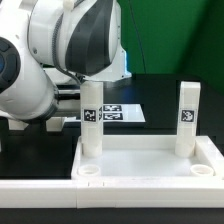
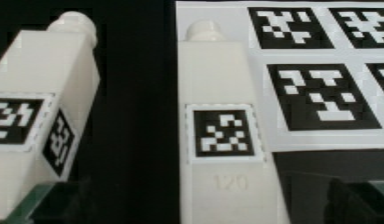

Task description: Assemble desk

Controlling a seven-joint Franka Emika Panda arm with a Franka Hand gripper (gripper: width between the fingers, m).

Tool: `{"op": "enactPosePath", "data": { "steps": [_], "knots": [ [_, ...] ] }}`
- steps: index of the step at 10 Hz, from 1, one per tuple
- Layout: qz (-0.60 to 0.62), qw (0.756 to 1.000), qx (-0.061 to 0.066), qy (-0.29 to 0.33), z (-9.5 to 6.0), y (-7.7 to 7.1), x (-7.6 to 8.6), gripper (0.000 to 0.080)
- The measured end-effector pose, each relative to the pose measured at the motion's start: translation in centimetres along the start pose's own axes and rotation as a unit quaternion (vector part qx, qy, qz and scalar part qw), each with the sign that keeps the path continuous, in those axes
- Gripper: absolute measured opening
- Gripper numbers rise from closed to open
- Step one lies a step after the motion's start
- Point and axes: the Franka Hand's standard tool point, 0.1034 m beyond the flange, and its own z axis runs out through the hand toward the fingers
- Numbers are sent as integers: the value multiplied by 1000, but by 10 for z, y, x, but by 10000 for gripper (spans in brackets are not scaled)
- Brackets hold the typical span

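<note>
While the left-hand leg [image 1: 90, 135] and the right-hand leg [image 1: 187, 120], as the exterior view has them, stand upright in the far corners of the top [image 1: 150, 158], a hole [image 1: 90, 172] and a second hole [image 1: 203, 170] in its near corners are empty, so I judge the desk half legged. The top lies on the black counter [image 1: 160, 95] with the marker board [image 1: 120, 112] behind it. The arm [image 1: 70, 40] bulks over the left-hand leg and hides the jaws in this view. From the wrist view, 2 more legs show lengthwise, apparently lying loose on the counter: a near leg [image 2: 47, 100] and a middle leg [image 2: 219, 120], apart from each other, the middle one just beside the marker board's edge, each with a peg at its far end. The jaws are spread wide, their dark tips in the 2 lower corners, gripping nothing, and the middle leg's blunt end lies between them. The step in hand looks like fetching leg 3. Next, the jaws would need to drop squarely over the middle leg and close without nudging the near leg.
</note>
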Motion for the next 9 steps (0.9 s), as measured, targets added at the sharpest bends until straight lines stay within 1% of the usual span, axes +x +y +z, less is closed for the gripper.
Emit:
{"op": "enactPosePath", "data": {
  "steps": [1,4,5,6,7,8,9],
  "knots": [
    [2,1000,-1,-1,1,-2,1,648],
    [0,1000,-6,3,6,-1,6,648],
    [0,1000,-6,3,6,-1,6,648],
    [0,1000,-6,3,6,-1,6,529],
    [0,1000,-6,3,6,-1,6,393],
    [0,1000,-5,3,6,0,6,393],
    [0,1000,-5,3,6,0,6,288]
  ]
}}
